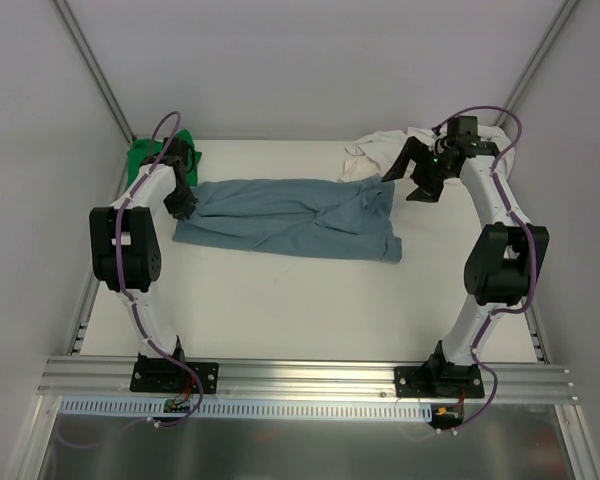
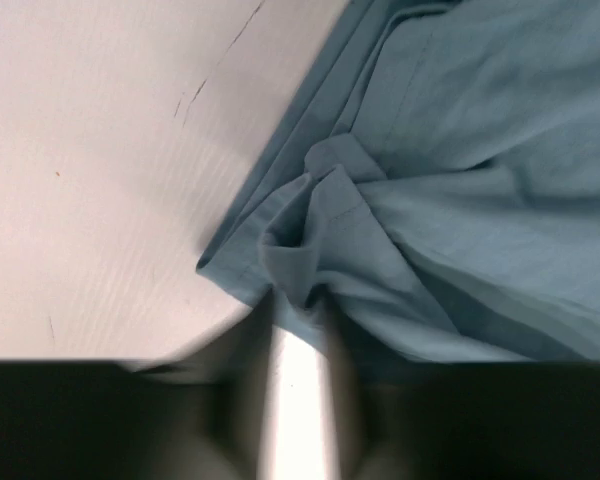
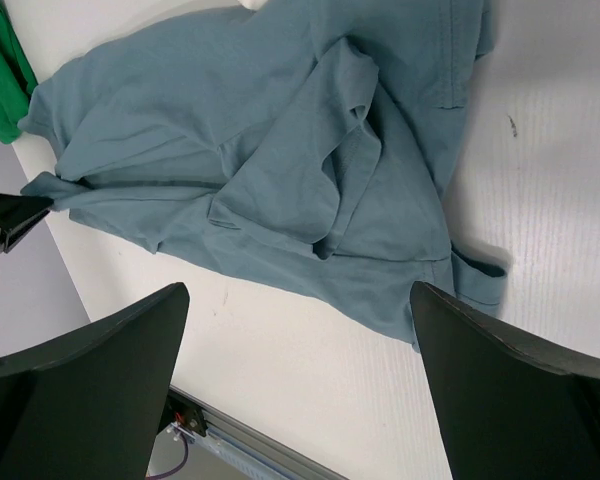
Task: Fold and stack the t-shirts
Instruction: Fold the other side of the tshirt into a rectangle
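The slate-blue t-shirt (image 1: 290,215) lies spread and wrinkled across the middle of the table. My left gripper (image 1: 183,205) sits at its left edge. In the left wrist view a bunched fold of the blue t-shirt (image 2: 460,150) is pinched between the blurred fingers of my left gripper (image 2: 298,305). My right gripper (image 1: 412,178) hovers above the shirt's right end, wide open and holding nothing. In the right wrist view its dark fingers (image 3: 80,390) frame bare table below the blue t-shirt (image 3: 280,170). The green t-shirt (image 1: 145,152) is crumpled at the back left. The cream t-shirt (image 1: 380,150) lies at the back right.
White walls close in the table's back and sides. An aluminium rail (image 1: 300,375) carries both arm bases along the near edge. The green t-shirt (image 3: 0,70) shows at the upper left corner of the right wrist view.
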{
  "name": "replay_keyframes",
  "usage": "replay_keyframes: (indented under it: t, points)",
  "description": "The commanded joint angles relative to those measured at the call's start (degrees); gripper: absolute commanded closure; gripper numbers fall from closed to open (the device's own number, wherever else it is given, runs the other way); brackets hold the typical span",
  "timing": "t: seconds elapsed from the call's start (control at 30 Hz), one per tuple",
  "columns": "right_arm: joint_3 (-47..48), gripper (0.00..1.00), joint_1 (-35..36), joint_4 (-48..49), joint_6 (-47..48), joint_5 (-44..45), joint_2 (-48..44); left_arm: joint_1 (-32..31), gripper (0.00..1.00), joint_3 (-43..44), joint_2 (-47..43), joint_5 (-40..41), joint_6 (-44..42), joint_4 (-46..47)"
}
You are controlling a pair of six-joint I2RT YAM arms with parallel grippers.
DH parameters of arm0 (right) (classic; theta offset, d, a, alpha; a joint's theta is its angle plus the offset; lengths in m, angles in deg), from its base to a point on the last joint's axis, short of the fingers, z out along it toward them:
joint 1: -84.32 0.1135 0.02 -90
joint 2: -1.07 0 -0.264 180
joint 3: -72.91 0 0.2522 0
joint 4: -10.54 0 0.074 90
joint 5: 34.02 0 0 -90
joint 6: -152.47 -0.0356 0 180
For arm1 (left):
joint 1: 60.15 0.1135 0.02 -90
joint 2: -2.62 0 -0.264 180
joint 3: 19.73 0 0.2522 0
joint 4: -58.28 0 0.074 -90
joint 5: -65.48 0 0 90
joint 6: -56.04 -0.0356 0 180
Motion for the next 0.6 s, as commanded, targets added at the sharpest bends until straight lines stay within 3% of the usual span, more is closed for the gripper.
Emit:
replay_keyframes:
  t: [0.0, 0.03, 0.07, 0.47, 0.57]
  points:
    - [-0.7, 0.00, 1.6, 0.6, 0.4, -1.5, -0.1, 0.4, 0.63, 2.5, 1.2, -0.2, 0.6, -0.6]
    - [-0.7, 0.01, 1.7, 0.7, 0.2, -1.6, 0.6, 0.4, 0.12, 2.3, 1.1, -0.8, 0.7, -0.2]
    - [-0.2, 0.01, 1.8, 0.6, 0.2, -1.7, 1.0, 0.4, 0.01, 2.0, 0.9, -1.9, 0.7, 0.3]
    - [6.4, 0.01, 4.3, 1.0, -0.8, -3.2, 11.7, -0.8, 0.01, -4.3, -13.3, -10.2, 5.7, 6.6]
    - [9.2, 0.09, 4.5, 1.6, -1.5, -3.8, 14.8, -4.8, 0.01, -4.5, -17.0, -10.4, 6.0, 6.7]
